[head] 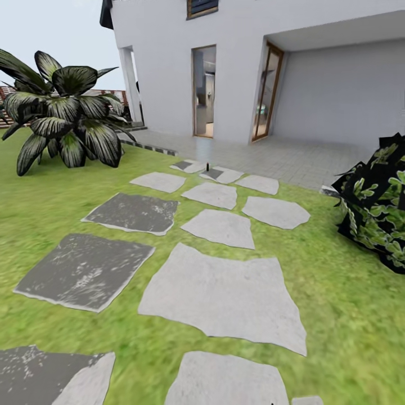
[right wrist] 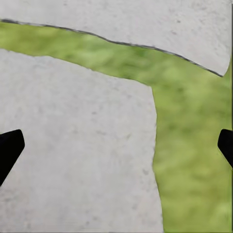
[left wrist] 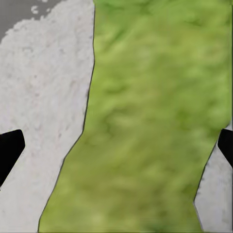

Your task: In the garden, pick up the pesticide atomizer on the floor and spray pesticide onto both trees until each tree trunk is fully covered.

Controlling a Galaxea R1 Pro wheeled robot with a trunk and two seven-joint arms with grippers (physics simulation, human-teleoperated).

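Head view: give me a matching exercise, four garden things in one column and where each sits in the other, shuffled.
1. striped bush
2. leafy shrub
3. open doorway
4. dark paving slab

A. right edge of the lawn
B. house wall, straight ahead
C. far left on the lawn
D. near left, in the path

Pairs: 1-C, 2-A, 3-B, 4-D

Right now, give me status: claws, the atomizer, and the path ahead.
Left claw open, empty, over grass and slab. Right claw open, empty, over slab. Small dark object far up the paving, too small to identify. Bushes flank the path.
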